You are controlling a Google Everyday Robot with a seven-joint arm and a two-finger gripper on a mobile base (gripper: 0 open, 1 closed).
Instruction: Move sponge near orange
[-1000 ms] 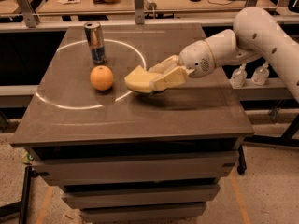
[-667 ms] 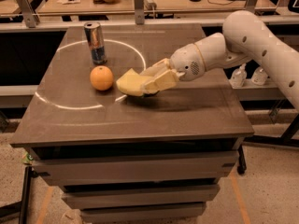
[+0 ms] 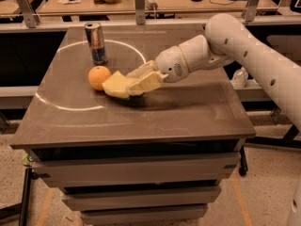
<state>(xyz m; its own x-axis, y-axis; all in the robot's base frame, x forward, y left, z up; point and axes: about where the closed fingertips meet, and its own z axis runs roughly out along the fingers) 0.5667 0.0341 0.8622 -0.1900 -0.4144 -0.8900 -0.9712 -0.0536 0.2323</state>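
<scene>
Carried leftward, the pale yellow foam sponge (image 3: 115,84) now sits just beside the round orange fruit (image 3: 99,77) a little left of the dark table (image 3: 188,112)'s middle. The gripper (image 3: 136,79) is clamped on it for placing.

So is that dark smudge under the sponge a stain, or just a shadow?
Camera view: most likely a shadow, a soft dark patch on the table directly beneath the sponge and the gripper holding it beside the orange. Camera view: the light is warm and dim, apparently from above, with a pale sheen on the can.
</scene>
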